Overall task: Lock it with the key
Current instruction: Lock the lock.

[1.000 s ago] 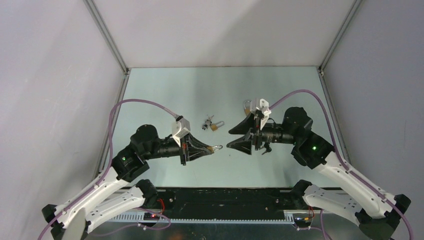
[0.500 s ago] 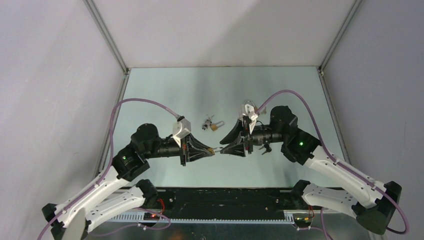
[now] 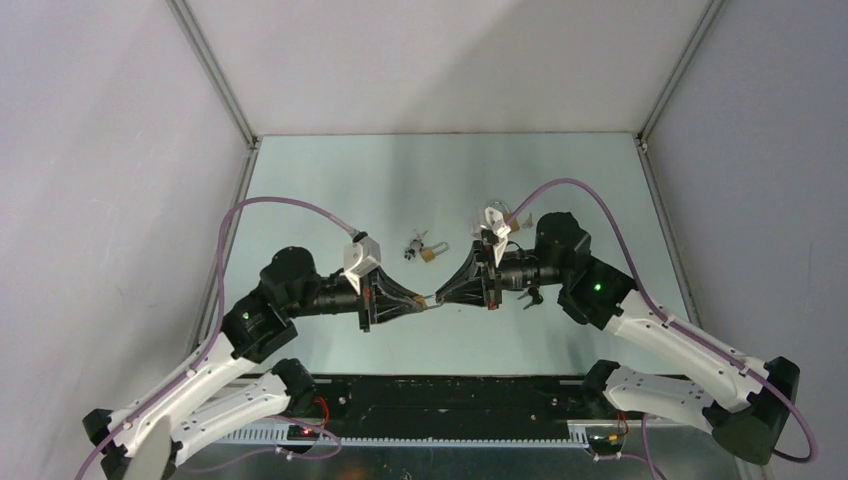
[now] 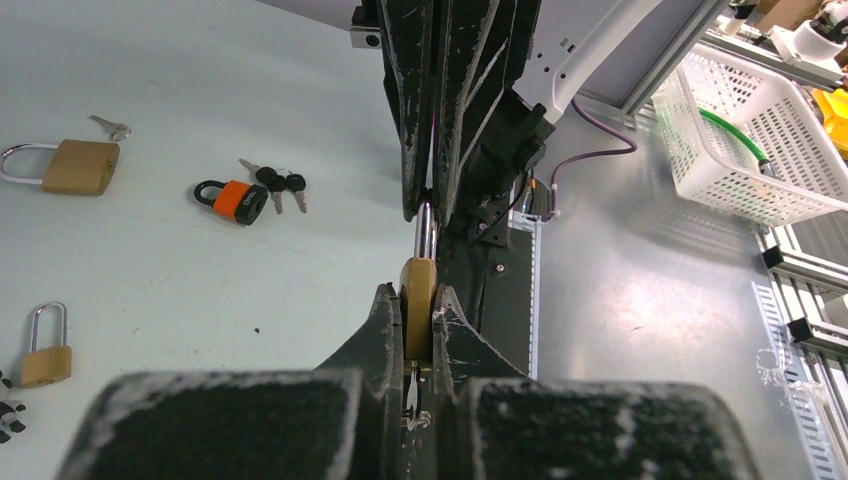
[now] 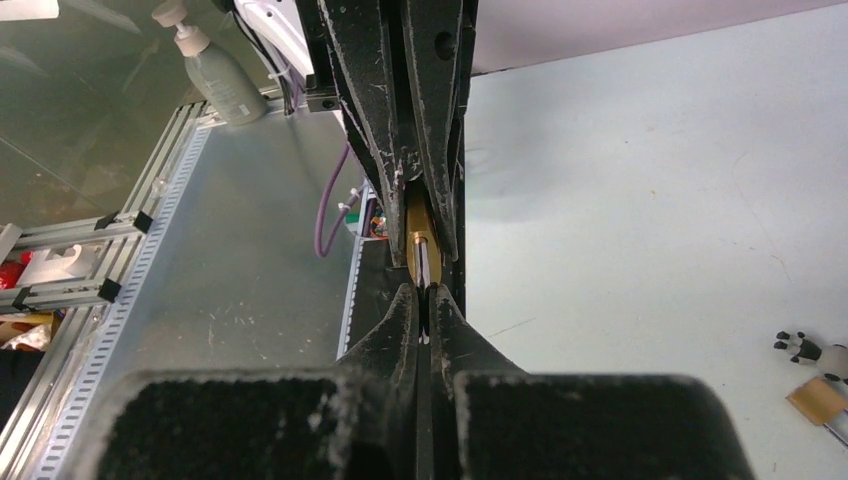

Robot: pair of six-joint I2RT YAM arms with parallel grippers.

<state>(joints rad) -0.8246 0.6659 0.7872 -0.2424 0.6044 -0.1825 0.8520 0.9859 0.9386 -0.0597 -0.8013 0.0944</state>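
A brass padlock (image 4: 418, 300) sits edge-on between the fingers of my left gripper (image 4: 415, 292), which is shut on its body. Its silver shackle (image 4: 426, 225) points at my right gripper (image 5: 425, 290), which is shut on the shackle's end. In the top view the left gripper (image 3: 418, 300) and the right gripper (image 3: 440, 298) meet tip to tip above the table's near middle, the padlock (image 3: 428, 299) between them. A thin silver key (image 4: 412, 400) shows under the padlock's base, deep between the left fingers. In the right wrist view the padlock (image 5: 420, 245) is a brass sliver.
Other locks lie on the table: a brass padlock (image 4: 80, 165), an orange padlock (image 4: 240, 200) with keys (image 4: 275, 180), and a small brass padlock (image 4: 47, 355). A padlock-and-keys cluster (image 3: 425, 248) lies just behind the grippers. A white basket (image 4: 760, 150) stands off the table.
My right arm has swung left to the left gripper's tip, and its open jaws have shut on the padlock's shackle. The left arm has held still.
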